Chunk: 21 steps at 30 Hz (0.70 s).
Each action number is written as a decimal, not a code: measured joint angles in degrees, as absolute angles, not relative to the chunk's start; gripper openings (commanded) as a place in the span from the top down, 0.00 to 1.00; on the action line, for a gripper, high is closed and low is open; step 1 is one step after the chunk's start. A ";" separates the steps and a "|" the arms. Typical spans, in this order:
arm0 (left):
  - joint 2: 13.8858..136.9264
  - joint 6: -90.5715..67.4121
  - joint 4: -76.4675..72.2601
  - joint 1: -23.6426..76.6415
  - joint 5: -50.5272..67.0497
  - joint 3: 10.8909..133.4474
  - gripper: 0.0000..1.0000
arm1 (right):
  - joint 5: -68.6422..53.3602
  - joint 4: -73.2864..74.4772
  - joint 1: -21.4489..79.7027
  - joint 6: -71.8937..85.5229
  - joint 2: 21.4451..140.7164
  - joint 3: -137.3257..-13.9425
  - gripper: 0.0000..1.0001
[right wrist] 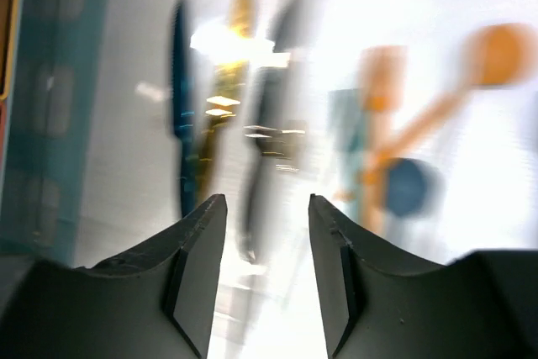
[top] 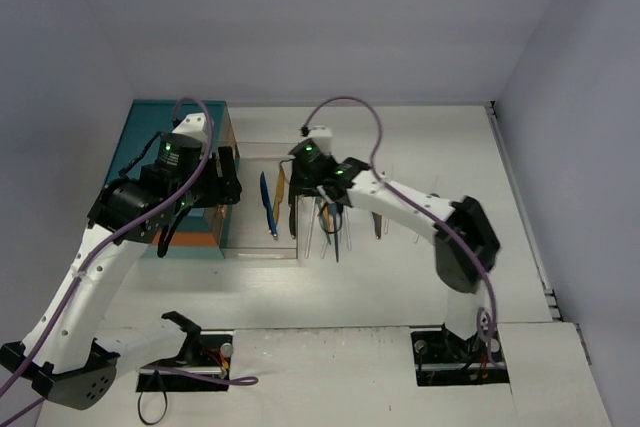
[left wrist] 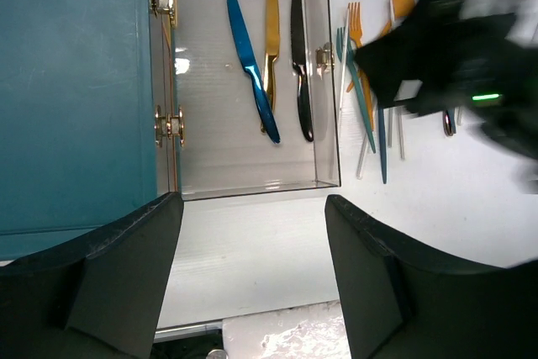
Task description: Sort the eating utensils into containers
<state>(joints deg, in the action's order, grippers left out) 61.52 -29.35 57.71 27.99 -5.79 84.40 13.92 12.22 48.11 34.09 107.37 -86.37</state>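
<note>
The right pincer (right wrist: 266, 206) is standing partly open, its two dark, wedge-shaped fingers (right wrist: 195, 241) gripping nothing and touching nothing. Below it, through heavy blur, three slim glossy knives are lying side by side in a clear, straight-walled drawer (left wrist: 252, 190): a blue knife (left wrist: 250, 60), a gold knife (left wrist: 271, 39), and a black knife (left wrist: 300, 60) showing just beyond the gap between the fingers. To that pincer's right, loose utensils (left wrist: 358, 90) are lying bunched on the white table (left wrist: 252, 250). The left pincer (left wrist: 252, 203) is gaping wide and empty, hovering off the drawer's side wall, with the flat teal chest (left wrist: 76, 81) ahead on its left.
</note>
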 measured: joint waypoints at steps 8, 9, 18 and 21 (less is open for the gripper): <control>64.32 -29.34 57.69 27.99 -5.36 84.45 0.35 | 13.84 11.61 29.86 30.65 92.62 -69.98 0.71; 64.67 -29.34 57.71 27.99 -5.35 84.47 0.35 | 13.24 11.76 28.97 30.30 93.07 -68.53 0.71; 65.95 -29.36 57.69 27.99 -4.73 84.55 0.35 | 9.71 13.03 24.96 27.80 100.47 -64.07 0.72; 65.95 -29.36 57.69 27.99 -4.73 84.55 0.35 | 9.38 12.90 24.44 27.33 101.71 -64.07 0.74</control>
<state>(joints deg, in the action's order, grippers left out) 65.95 -29.36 57.69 27.99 -4.73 84.55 9.38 12.90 24.44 27.33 101.71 -64.07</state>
